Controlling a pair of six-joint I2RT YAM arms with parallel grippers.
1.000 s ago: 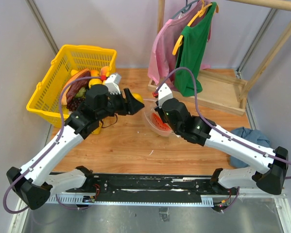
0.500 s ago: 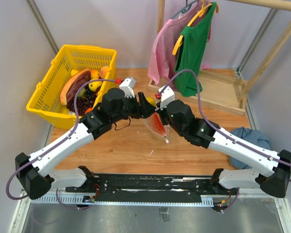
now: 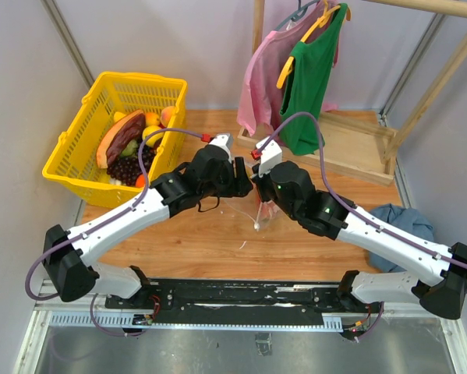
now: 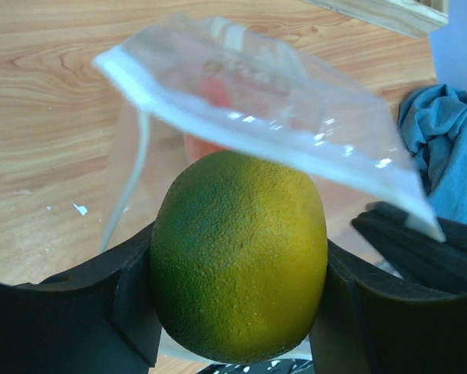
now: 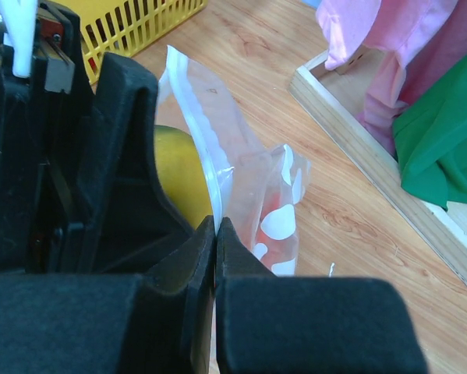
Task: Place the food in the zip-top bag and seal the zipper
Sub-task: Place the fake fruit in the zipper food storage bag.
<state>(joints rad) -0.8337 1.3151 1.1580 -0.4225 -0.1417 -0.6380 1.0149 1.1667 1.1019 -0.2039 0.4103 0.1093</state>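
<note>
Jaws of the left gripper point(image 4: 237, 300) clamp one yellow-green toy lemon point(image 4: 238, 261) in the open mouth of one clear white-spotted plastic zip-top bag point(image 5: 276, 206), itself pinched in the closed jaws of the right gripper point(image 5: 216, 234), with one red piece point(image 4: 214, 92) inside.

The wooden table point(image 3: 202, 234) carries a yellow basket point(image 3: 139, 77), a wooden frame point(image 3: 358, 148) and blue cloth point(image 3: 397, 220).

Lab test cell — plain grey walls point(image 3: 22, 70), bolted arm rail point(image 3: 241, 294)
</note>
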